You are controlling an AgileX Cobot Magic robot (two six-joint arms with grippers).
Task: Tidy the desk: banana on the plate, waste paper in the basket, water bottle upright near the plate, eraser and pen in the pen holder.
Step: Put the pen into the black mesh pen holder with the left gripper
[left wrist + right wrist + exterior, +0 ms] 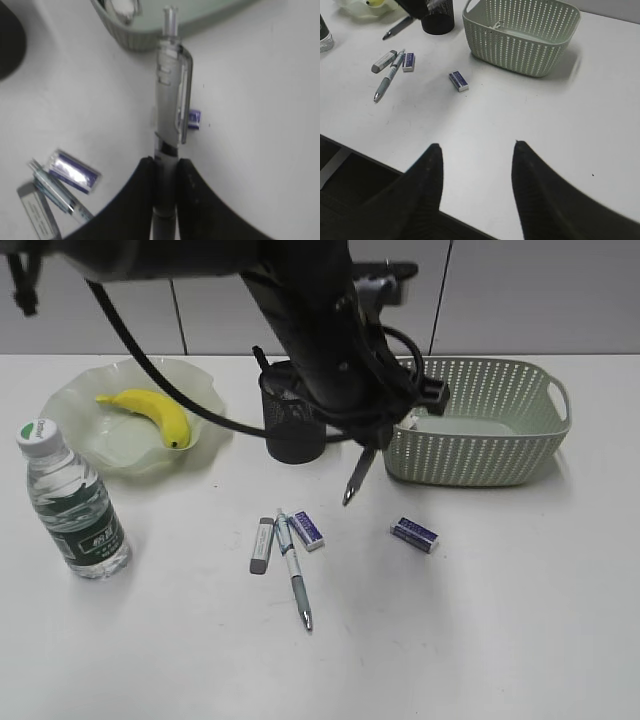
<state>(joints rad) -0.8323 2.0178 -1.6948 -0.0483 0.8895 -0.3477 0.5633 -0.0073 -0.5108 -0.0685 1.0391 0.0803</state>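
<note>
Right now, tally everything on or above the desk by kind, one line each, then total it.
Pens: 2, one held, one lying
Erasers: 3, grey, blue-sleeved and
Water bottle: 1
Banana: 1
Plate: 1
Pen holder: 1
Basket: 1
Waste paper: 1
Total: 11

Desk [520, 620]: smooth white, faintly sheened top. Basket [500, 445]: matt sage-green slotted plastic. Pen holder [290, 430]: black metal mesh. Plate [75, 405]: translucent, glossy pale-green. Water bottle [75, 505]: clear plastic, white cap. Held pen [172, 90]: frosted translucent plastic barrel. Erasers [414, 534]: glossy printed sleeves.
</note>
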